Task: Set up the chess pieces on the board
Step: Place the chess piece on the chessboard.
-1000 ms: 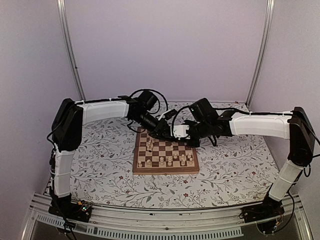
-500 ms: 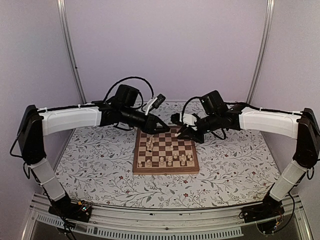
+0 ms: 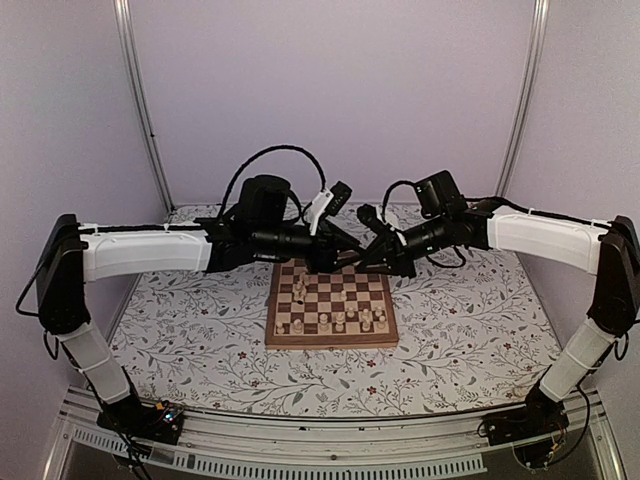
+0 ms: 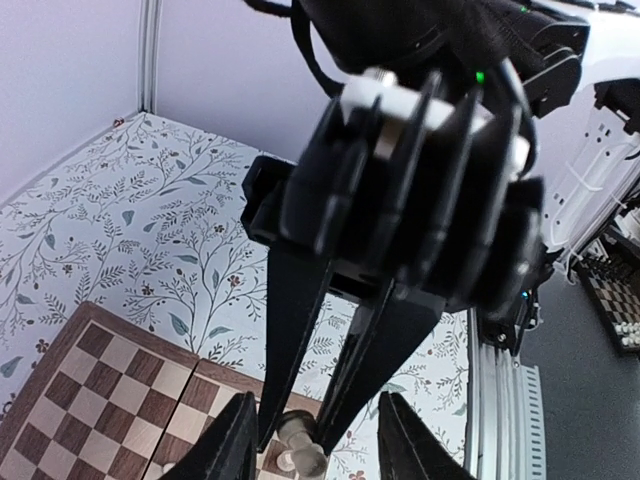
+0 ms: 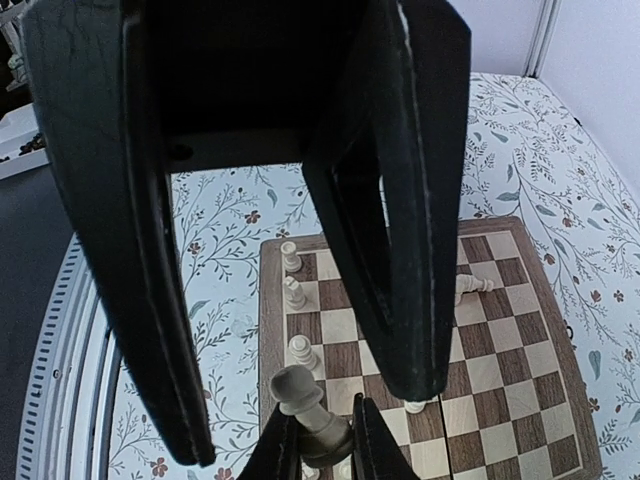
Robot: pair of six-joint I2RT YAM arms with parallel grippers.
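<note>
The board [image 3: 330,318] lies with floral bench [image 3: 200,340] on every side, and above its far edge the right pincer [image 5: 325,425] pinches a chess piece [image 5: 298,388] inside the spread left pincer [image 4: 318,420].

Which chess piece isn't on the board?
The piece pinched in the right gripper, held above the board; the others rest on squares.

One board [image 3: 330,343], roughly thirteen chess pieces [image 5: 293,292] (tiny, count unsure), left gripper [image 4: 318,400], right gripper [image 5: 327,425].
</note>
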